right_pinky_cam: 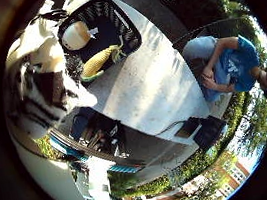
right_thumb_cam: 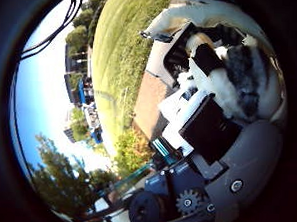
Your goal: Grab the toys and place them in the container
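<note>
A plush toy (right_thumb_cam: 230,80) of white, black and tan fur fills the space close to my palm. The white and black fingers (right_thumb_cam: 200,121) of my right hand (right_thumb_cam: 186,158) curl against it and hold it above the table. The same plush toy (right_pinky_cam: 43,68) shows in the little finger side view just beside the rim of a black mesh basket (right_pinky_cam: 130,29). Inside the basket lie a yellow corn cob toy (right_pinky_cam: 100,60) with green husk and a pale round toy (right_pinky_cam: 76,35).
The basket stands on a grey table (right_pinky_cam: 152,87) outdoors. A person (right_pinky_cam: 224,66) in a blue shirt sits past the table's far side, not touching anything. A dark box (right_pinky_cam: 201,130) lies near the table's edge. Lawn (right_thumb_cam: 119,49), trees and buildings lie around.
</note>
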### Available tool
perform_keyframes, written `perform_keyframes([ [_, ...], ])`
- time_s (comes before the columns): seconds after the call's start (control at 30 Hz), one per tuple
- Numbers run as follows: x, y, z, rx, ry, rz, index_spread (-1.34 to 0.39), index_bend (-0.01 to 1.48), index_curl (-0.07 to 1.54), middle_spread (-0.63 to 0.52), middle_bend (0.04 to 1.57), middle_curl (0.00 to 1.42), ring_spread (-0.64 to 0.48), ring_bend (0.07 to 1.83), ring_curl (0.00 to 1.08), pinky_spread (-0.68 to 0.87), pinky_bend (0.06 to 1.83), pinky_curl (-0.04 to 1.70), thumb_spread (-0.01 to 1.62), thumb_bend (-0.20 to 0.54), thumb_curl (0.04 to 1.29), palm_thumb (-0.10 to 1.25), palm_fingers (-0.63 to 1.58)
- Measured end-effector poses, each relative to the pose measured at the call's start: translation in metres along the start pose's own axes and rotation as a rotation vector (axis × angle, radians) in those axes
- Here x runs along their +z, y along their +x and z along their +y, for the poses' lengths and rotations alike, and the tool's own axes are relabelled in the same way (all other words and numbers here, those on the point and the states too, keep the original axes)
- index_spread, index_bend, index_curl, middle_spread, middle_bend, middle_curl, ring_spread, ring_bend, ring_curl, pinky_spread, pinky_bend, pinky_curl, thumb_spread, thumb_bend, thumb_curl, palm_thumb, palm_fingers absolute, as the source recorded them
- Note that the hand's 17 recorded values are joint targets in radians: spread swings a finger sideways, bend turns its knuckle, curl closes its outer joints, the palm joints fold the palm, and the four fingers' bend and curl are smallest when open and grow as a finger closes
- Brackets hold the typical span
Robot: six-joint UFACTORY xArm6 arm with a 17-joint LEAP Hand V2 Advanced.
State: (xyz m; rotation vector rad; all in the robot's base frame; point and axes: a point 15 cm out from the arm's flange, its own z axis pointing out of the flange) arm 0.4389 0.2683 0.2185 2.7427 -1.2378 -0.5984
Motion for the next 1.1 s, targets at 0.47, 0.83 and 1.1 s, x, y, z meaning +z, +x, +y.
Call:
perform_keyframes([
  [0.47, 0.117, 0.002, -0.086, 0.035, 0.001, 0.040, -0.66, 1.03, 0.04, -0.14, 0.77, 0.93, 0.01, 1.20, 0.81, 0.24, 1.38, 0.82, 1.19, -0.039, 0.61, 0.85, 0.19],
  [0.83, 0.127, 0.018, -0.082, 0.035, -0.018, 0.031, -0.41, 0.56, 0.09, 0.06, 0.14, 0.47, 0.31, 0.48, 0.39, 0.47, 0.87, 0.48, 1.12, -0.026, 0.54, 0.83, -0.14],
  [1.1, 0.073, 0.032, -0.061, 0.061, 0.011, 0.019, -0.40, 0.41, 0.15, 0.08, 0.13, 0.35, 0.33, 0.39, 0.34, 0.50, 0.73, 0.39, 1.11, -0.026, 0.52, 0.83, -0.07],
])
